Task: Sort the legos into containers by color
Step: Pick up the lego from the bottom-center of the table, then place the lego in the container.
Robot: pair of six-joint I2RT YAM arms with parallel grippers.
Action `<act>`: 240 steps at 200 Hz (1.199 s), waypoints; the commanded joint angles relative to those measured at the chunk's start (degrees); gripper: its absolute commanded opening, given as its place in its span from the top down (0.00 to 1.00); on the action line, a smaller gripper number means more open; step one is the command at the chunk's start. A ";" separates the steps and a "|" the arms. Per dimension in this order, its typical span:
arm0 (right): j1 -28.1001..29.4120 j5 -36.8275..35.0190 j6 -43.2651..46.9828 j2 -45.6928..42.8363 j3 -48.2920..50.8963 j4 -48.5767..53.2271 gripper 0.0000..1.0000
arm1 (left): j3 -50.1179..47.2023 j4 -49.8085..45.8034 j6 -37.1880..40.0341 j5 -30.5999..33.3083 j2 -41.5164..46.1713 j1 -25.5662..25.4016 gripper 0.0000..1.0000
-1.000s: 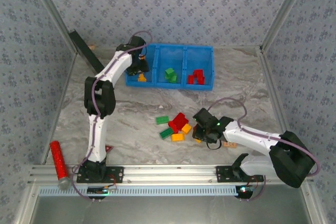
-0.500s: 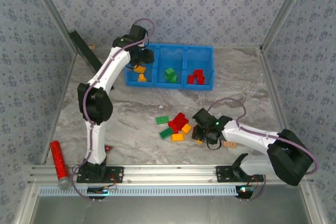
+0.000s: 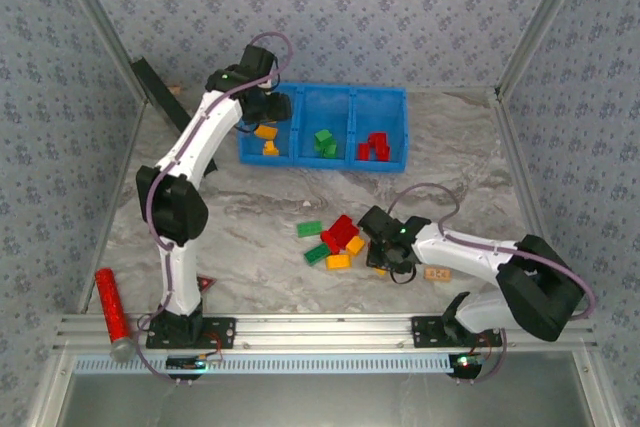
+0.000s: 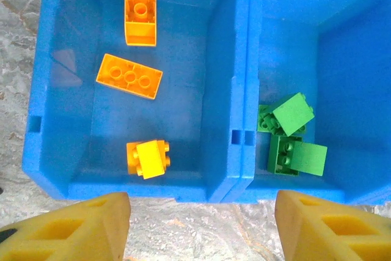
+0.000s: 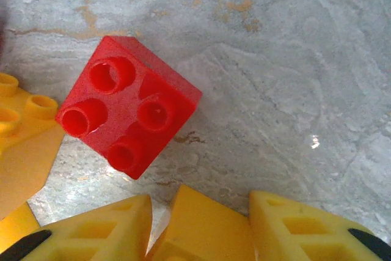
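- Room: patterned blue-grey wall panels (image 3: 350, 7) close in the back + both sides; metal rail (image 3: 320, 327) runs along the bottom of the top view. Tight box, so a wide arm swing could clip a wall.
- Tabletop (image 3: 250, 197): grey marbled, looks smooth. Bricks prob. slide if nudged.
- Containers (image 3: 400, 97): blue bin, upper centre. Yellow-orange bricks in the left compartment, green in the mid one, red in the right.
- Left pincer (image 4: 201, 224): jaws well apart, nothing held, hanging above the bin's near wall by the left compartment. Low risk.
- Right pincer (image 5: 201, 209): lower centre-right of the top view, jaws drawn in on a yellow-orange brick (image 5: 211, 236). Grip looks shallow w/ a sliver of gap at one finger, so the brick could twist or drop on the lift.
- Loose legos (image 3: 338, 239): centre, just left of the right pincer. Red, green + yellow are mixed and touching.
- Red brick (image 5: 128, 114): upper left in the wrist view, just beside the held one. It may get dragged along.
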State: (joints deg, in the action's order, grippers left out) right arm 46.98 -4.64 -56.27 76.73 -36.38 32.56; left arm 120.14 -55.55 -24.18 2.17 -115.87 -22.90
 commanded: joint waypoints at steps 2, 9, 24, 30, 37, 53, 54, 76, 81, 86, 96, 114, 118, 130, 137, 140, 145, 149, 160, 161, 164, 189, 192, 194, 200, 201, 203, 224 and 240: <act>1.49 2.62 0.21 3.12 0.32 -0.96 0.61 | -1.71 -1.40 1.63 0.33 5.91 -0.13 0.35; 1.71 2.53 0.98 3.76 -0.12 -0.68 0.63 | -2.87 -1.14 1.72 0.46 6.75 -0.13 0.35; 2.24 2.23 2.80 5.09 -1.90 0.40 0.65 | -5.61 -0.63 1.79 0.55 8.74 -0.05 0.35; 2.47 2.06 3.54 5.50 -2.81 1.08 0.66 | -6.60 -0.45 1.84 0.70 9.56 -0.04 0.35; 2.83 1.46 4.24 5.86 -4.05 1.62 0.66 | -7.66 -0.51 1.87 0.64 10.50 -0.04 0.35; 3.37 0.37 5.62 5.65 -6.78 5.08 0.67 | -10.60 -1.41 2.30 0.47 12.88 -0.04 0.35; 3.38 0.31 5.72 5.64 -7.04 5.20 0.67 | -10.74 -1.49 2.30 0.47 13.14 -0.04 0.35; 3.38 -0.34 7.76 4.84 -11.46 8.42 0.67 | -15.48 -2.26 2.97 0.22 18.75 -0.04 0.35; 3.33 -0.50 8.49 4.88 -12.89 9.15 0.67 | -16.57 -2.52 3.15 0.35 20.20 -0.04 0.35; 3.34 -0.62 9.36 4.98 -14.36 9.80 0.67 | -17.48 -2.98 3.31 0.39 21.63 0.04 0.34; 3.21 -0.93 11.45 5.59 -17.89 11.37 0.67 | -19.10 -4.32 3.77 0.50 24.54 0.26 0.34; 2.88 -2.08 16.64 8.19 -25.89 13.50 0.67 | -23.98 -6.31 4.26 0.47 30.40 0.92 0.34; 2.81 -2.47 17.91 8.94 -27.56 13.87 0.67 | -25.19 -6.71 4.51 0.49 31.78 1.08 0.33; 2.06 -3.57 22.09 11.55 -34.20 13.75 0.67 | -28.67 -8.46 4.76 0.74 35.81 1.44 0.33; 1.38 -4.21 24.82 13.58 -37.65 13.15 0.67 | -31.00 -9.12 4.88 0.58 38.20 1.54 0.33; 1.10 -4.59 25.94 14.43 -39.13 12.84 0.67 | -32.02 -9.41 5.00 0.49 39.13 1.54 0.33; 0.79 -5.46 27.63 15.85 -41.57 12.33 0.67 | -33.88 -9.72 4.99 0.39 41.04 1.54 0.33; 0.67 -6.12 29.27 17.20 -43.46 11.65 0.67 | -35.28 -9.98 4.86 0.46 42.36 1.54 0.33; 0.30 -6.80 33.88 20.73 -48.64 9.71 0.67 | -38.91 -10.80 4.51 0.39 45.82 1.54 0.32; 0.21 -6.79 34.31 21.13 -49.20 9.54 0.67 | -39.18 -10.89 4.46 0.43 46.13 1.54 0.32; 0.16 -6.86 35.45 22.23 -50.76 9.08 0.67 | -39.90 -11.24 4.23 0.39 46.93 1.54 0.32; -0.17 -7.82 44.52 32.49 -64.77 6.94 0.67 | -46.22 -12.39 1.73 -1.16 53.08 1.54 0.32; -0.27 -7.95 45.36 33.77 -66.36 6.64 0.67 | -46.97 -12.39 1.54 -1.47 53.62 1.54 0.32; -0.30 -8.00 45.96 34.63 -67.48 6.44 0.67 | -47.42 -12.39 1.43 -1.71 54.12 1.54 0.32; -0.31 -7.86 47.45 37.24 -70.67 5.73 0.67 | -48.76 -12.39 1.00 -2.05 55.23 1.54 0.32; -0.31 -7.80 47.78 37.65 -71.15 5.61 0.67 | -48.99 -12.39 0.95 -2.07 55.32 1.54 0.32; -0.35 -7.70 48.28 38.50 -72.17 5.35 0.67 | -49.35 -12.46 0.86 -2.15 55.67 1.54 0.32; -0.52 -7.14 52.97 47.95 -84.08 4.05 0.67 | -51.69 -14.21 0.53 -2.63 57.50 1.54 0.32; -0.53 -6.96 55.99 54.82 -93.48 3.82 0.67 | -53.09 -15.17 0.30 -2.87 58.74 1.54 0.32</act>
State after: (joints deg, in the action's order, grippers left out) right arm 46.74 -11.22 -9.34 123.46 -118.91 37.52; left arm 68.49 -68.01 -22.61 0.62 -59.22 -21.47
